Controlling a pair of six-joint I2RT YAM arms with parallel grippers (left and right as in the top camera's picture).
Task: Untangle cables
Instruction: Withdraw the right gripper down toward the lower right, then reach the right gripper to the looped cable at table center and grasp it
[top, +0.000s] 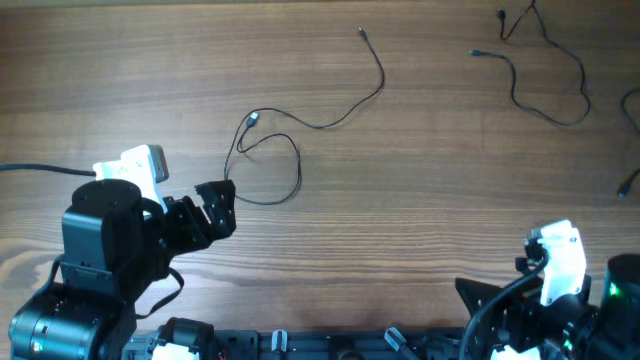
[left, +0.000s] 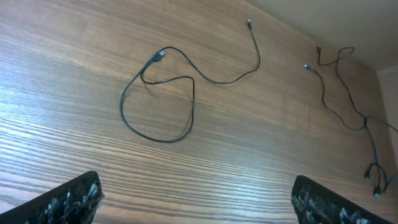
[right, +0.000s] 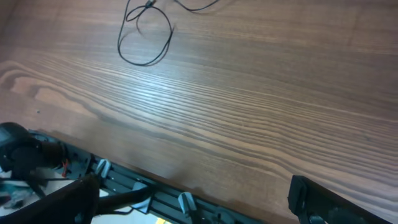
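One thin black cable (top: 298, 170) lies in a loose loop at the table's middle. Its silvery plug (top: 252, 118) sits at the loop's top, and its tail runs up right to a second tip (top: 362, 32). The left wrist view shows the same loop (left: 193, 106), and the right wrist view shows it far off (right: 145, 64). Another cable (top: 514, 85) squiggles at the far right corner, apart from the first. My left gripper (top: 222, 205) is open just left of the loop, its fingers (left: 68, 199) empty. My right gripper (right: 193, 205) stands open and empty by the near edge.
A thick black wire (top: 40, 168) runs in from the left edge to the left arm. A black rail with clips (right: 155, 193) lines the table's near edge. More thin cord strands (left: 373, 155) lie at the far right, near the pale table edge.
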